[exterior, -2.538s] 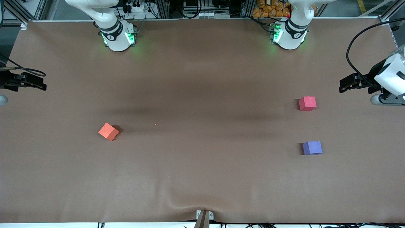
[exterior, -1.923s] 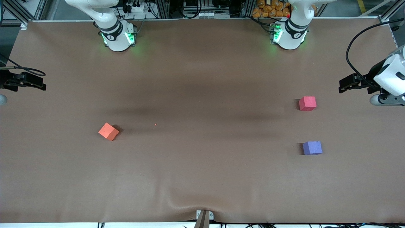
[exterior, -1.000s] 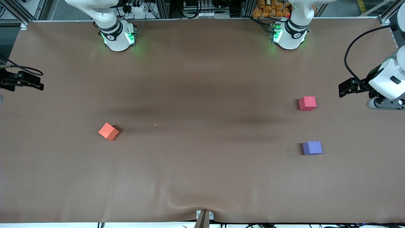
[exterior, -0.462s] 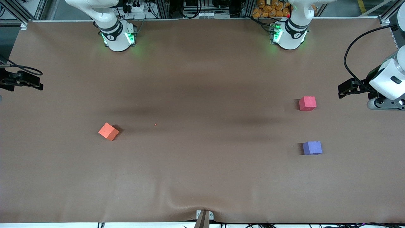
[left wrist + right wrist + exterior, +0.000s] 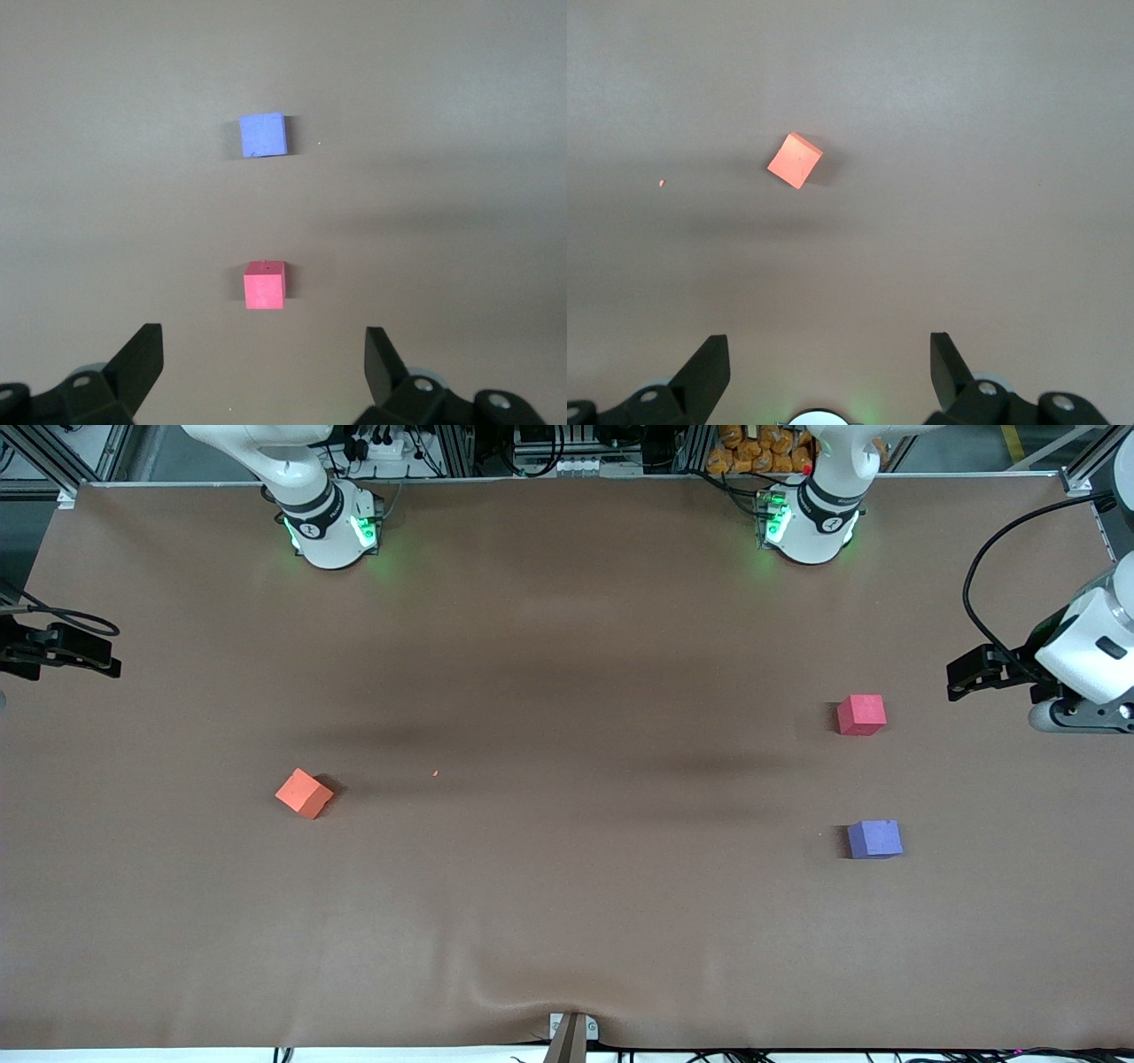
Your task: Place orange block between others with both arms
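Note:
The orange block [image 5: 304,793] [image 5: 795,161] lies alone toward the right arm's end of the table, turned at an angle. The others stand toward the left arm's end: a pinkish-red cube [image 5: 861,715] [image 5: 265,285] and a purple-blue cube [image 5: 874,839] [image 5: 263,135] nearer the front camera, with a gap between them. My left gripper [image 5: 264,354] hangs open and empty, high over the table's end by the pinkish-red cube. My right gripper [image 5: 830,354] is open and empty, high over the table at its own end, well away from the orange block.
A tiny orange crumb [image 5: 435,773] lies on the brown table cover [image 5: 567,646]. The two green-lit arm bases [image 5: 332,531] [image 5: 806,527] stand along the table's edge farthest from the front camera. The cover is rumpled at the edge nearest that camera [image 5: 532,992].
The left arm's wrist has shifted a little toward the front camera, and the right arm's wrist has barely moved. No block has moved. Both grippers stay open.

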Controlling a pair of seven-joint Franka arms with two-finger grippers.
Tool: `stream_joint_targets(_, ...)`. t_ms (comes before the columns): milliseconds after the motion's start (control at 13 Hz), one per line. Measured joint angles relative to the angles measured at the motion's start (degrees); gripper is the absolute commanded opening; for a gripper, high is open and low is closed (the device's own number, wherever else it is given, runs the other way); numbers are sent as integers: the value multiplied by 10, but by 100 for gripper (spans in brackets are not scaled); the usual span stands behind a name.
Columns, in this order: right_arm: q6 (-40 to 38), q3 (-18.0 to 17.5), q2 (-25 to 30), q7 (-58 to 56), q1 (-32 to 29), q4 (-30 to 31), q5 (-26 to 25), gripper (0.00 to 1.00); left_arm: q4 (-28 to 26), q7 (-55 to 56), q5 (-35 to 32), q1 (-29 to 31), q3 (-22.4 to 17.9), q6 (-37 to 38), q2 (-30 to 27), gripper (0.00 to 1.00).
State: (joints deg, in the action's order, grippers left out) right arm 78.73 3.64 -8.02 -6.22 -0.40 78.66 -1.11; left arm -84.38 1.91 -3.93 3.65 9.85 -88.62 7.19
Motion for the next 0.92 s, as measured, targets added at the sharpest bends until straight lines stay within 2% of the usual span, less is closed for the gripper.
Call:
stream_joint_targets(538,-16,-4,0,-1,4,0,1,100,0,1,3,-3,18,0,0,100)
stream_joint_targets(923,-70,-5,-25,-7,6,9,34,100,1,0,10,13,11,0,-1,100)
